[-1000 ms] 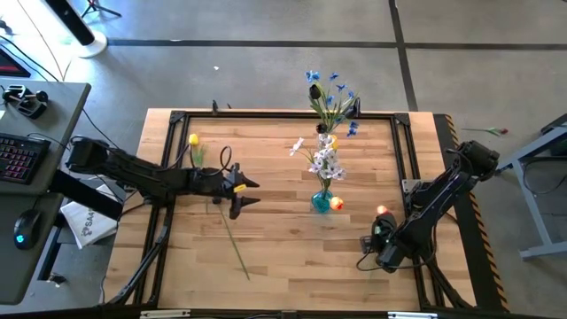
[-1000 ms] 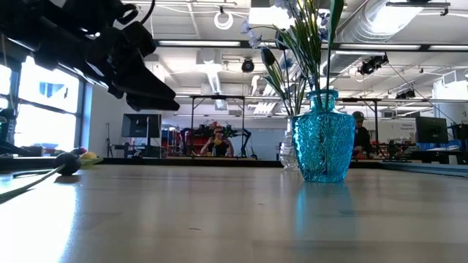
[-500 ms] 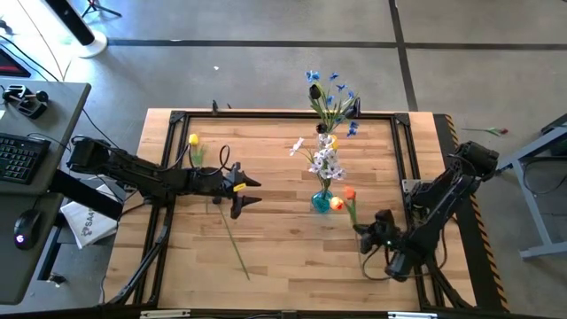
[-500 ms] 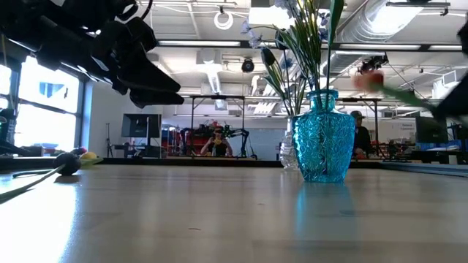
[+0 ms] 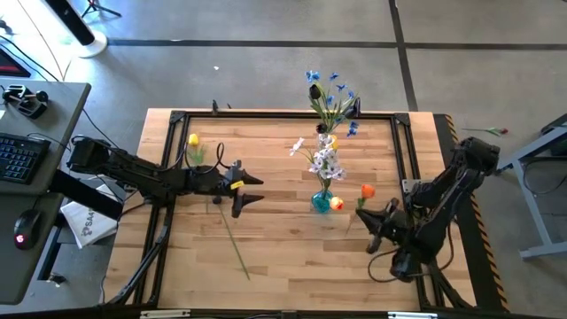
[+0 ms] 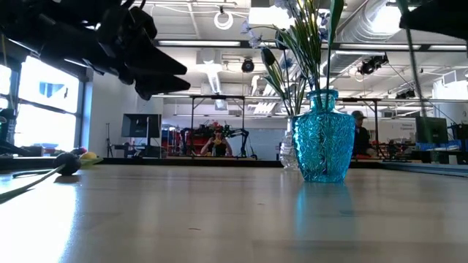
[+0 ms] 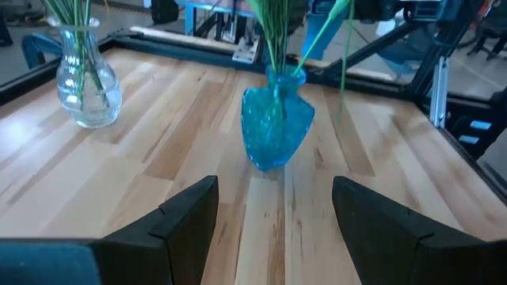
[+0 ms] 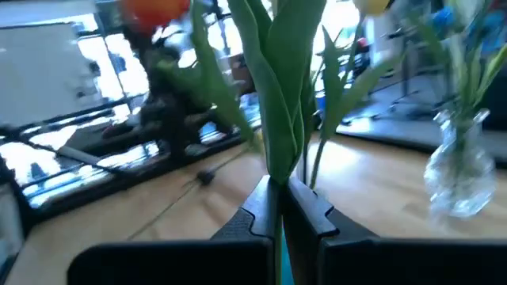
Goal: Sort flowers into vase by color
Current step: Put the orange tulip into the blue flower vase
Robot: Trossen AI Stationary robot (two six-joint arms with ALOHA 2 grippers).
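My right gripper [image 5: 363, 220] [image 8: 277, 190] hovers right of the blue vase [image 5: 321, 202] [image 6: 325, 135], shut on an orange-headed flower [image 5: 367, 190]. The blue vase holds pale lilac-white flowers [image 5: 324, 161], and a yellow-orange head [image 5: 337, 204] shows beside it. Behind it a clear vase [image 7: 85, 89] holds blue flowers [image 5: 333, 92]. My left gripper [image 5: 255, 190] [image 7: 273, 214] hangs open above the table, left of the blue vase, pointing at it. Under it a long-stemmed flower [image 5: 232, 239] lies flat. A yellow flower [image 5: 193, 140] lies at the far left. My right gripper pinches the orange flower's green stem and leaves [image 8: 273, 176] between its two fingers. The fingers lie about level, coming from the table's right side, across the stem. The flower stands roughly upright, its head [image 8: 154, 9] above the fingers and its stem clear of the table.
A black metal frame [image 5: 177, 120] borders the wooden tabletop. A desk with a keyboard and mouse [image 5: 27, 226] stands off the left side. People [image 6: 217, 140] stand in the room beyond the far edge. Bare wood [image 5: 292, 257] lies along the near edge.
My right gripper has risen from the table near its right edge and rolled over. It has carried the orange flower up and toward the blue vase. The flower now stands upright instead of lying low. My left gripper has tipped slightly, staying in place.
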